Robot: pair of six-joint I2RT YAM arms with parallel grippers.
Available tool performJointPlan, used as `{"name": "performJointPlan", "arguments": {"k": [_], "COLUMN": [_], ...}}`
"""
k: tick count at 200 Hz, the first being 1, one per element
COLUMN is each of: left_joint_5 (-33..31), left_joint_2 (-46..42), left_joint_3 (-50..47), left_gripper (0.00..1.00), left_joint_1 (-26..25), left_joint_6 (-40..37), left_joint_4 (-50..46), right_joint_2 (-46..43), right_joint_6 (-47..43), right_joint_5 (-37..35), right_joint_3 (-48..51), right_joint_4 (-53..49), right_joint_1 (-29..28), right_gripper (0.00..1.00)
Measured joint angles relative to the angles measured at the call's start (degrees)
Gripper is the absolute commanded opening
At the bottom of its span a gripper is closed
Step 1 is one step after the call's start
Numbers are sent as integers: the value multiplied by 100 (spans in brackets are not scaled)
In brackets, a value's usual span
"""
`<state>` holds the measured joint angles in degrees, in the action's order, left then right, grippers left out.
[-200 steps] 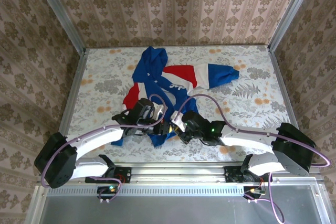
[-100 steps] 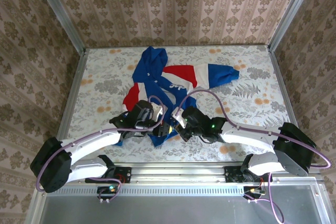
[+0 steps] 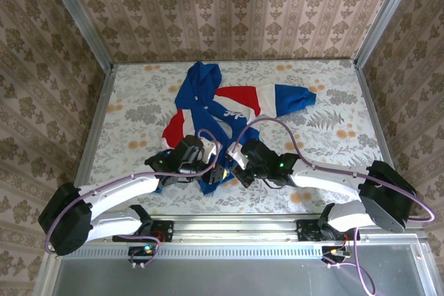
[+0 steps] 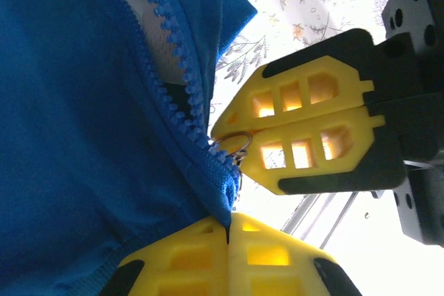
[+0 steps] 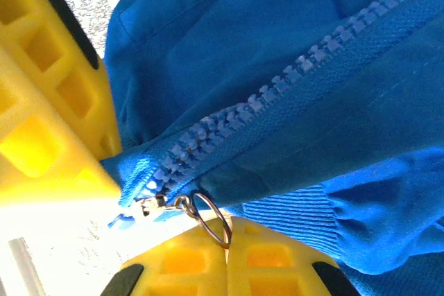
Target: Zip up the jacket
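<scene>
1. Two sets of yellow fingers meet at the near hem of the jacket. It lies rumpled on the floral worktop, hood toward the far wall and one banded sleeve flung out to the right.
2. Left fingers are clamped shut on the blue fabric at the very foot of the zip, just below the slider. Right fingers are pinched shut on the thin metal pull ring.
3. Above the slider the blue zip teeth part, with pale lining showing between them. The zip looks barely begun.
4. Judging by this hold, the step in hand is the pull itself. The right arm would draw the ring toward the collar while the left anchors the hem.
5. Done well, the left grip holds the hem low and firm, drawn a touch toward the near edge, so the track lies taut ahead of the slider.
6. The pull should run along the line of the teeth, close to the cloth rather than lifting away from it.
7. The ring appears to be caught only at the fingertips, so a slow, even draw seems safer than a tug that could slip it free.
8. Loose folds of the front panel lie beside the track and could snag in the slider. Because the jacket is rumpled, the path will likely need to follow its bends.
</scene>
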<state>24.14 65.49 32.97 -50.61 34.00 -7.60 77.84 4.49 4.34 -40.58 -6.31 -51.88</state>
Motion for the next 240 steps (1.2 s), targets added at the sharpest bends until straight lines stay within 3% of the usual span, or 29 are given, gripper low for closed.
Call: {"name": "performJointPlan", "arguments": {"k": [15,43,65,115,188,210,240], "left_joint_5": [-79,-116,-146,-258,-256,-251,-203], "left_joint_2": [-59,-492,-1058,-2170,-1674,-1506,-1331], "left_joint_3": [-37,-254,-527,-1115,-1558,-1663,-1716], "left_gripper": [21,36,43,50,56,54,43], "left_joint_1": [-2,24,229,503,494,494,490], "left_joint_6": [-59,-13,140,667,1294,1416,1517], "left_joint_4": [-33,-197,-168,256,1075,1349,1711], "right_joint_2": [24,66,98,367,431,431,452], "right_joint_6": [-22,-61,-140,-284,-323,-323,-323], "right_joint_5": [186,400,555,870,1075,1095,1115], "right_joint_3": [0,-7,-61,-160,-299,-299,-302], "right_joint_4": [17,184,201,264,308,308,308], "right_joint_1": [17,85,83,24,-20,-20,-31], "right_gripper": [0,0,0,0,0,0,0]}}
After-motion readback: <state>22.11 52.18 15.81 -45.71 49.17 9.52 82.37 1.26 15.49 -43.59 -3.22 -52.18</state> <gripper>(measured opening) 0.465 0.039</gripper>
